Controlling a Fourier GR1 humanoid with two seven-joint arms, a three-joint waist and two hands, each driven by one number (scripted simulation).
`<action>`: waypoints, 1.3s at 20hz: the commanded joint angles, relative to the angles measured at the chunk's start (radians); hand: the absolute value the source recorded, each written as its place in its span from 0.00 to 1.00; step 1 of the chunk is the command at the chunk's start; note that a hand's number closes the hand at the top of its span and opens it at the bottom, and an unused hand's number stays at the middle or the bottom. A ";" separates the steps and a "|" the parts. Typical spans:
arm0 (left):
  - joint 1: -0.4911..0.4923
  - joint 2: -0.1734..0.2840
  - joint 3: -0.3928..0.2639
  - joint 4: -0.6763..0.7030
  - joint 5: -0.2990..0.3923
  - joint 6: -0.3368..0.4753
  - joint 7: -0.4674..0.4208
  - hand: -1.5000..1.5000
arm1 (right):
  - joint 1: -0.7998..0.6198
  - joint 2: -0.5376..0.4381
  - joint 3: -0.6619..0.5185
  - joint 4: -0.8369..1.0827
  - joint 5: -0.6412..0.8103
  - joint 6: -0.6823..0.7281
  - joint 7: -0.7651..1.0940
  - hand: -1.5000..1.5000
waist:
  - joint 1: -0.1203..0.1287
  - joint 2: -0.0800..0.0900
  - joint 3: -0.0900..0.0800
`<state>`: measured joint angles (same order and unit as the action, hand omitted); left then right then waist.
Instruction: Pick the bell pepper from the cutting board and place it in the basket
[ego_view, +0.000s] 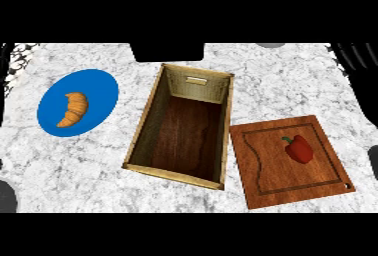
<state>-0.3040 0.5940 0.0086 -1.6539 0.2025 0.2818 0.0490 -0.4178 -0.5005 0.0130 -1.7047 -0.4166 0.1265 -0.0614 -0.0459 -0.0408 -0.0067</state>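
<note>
A red bell pepper (299, 148) with a green stem lies on its side on the upper right part of a wooden cutting board (272, 186), at the counter's right. Just left of the board stands the basket (145, 131), a deep rectangular wooden box with nothing inside it. Its long right wall almost touches the board's left edge. Neither hand shows as a hand. Only large black shapes at the upper left and upper right edges, a dark grey shape at the lower left edge (4, 196) and a dark sliver at the right edge (373, 162) reach into the view.
A blue plate (100, 86) with a croissant (73, 109) on it sits at the left of the white marble counter (66, 165). Dark fixtures line the counter's far edge.
</note>
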 joint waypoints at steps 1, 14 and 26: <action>-0.001 -0.029 -0.016 0.015 0.014 -0.061 -0.045 0.50 | 0.042 -0.055 -0.060 0.049 -0.023 0.103 -0.044 1.00 | 0.039 0.042 0.007; 0.126 -0.117 -0.222 0.087 0.020 -0.220 -0.078 0.50 | 0.382 -0.015 0.198 0.113 0.463 0.363 -0.602 0.00 | 0.025 0.041 0.009; 0.110 -0.127 -0.213 0.126 -0.004 -0.230 -0.086 0.50 | 0.259 -0.348 -0.053 -0.064 0.714 0.179 -0.281 0.00 | 0.025 0.036 0.004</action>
<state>-0.1775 0.4632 -0.2100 -1.5410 0.2034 0.0607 -0.0456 -0.1244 -0.7205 0.0166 -1.7228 0.2217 0.2835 -0.4249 -0.0216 -0.0050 -0.0020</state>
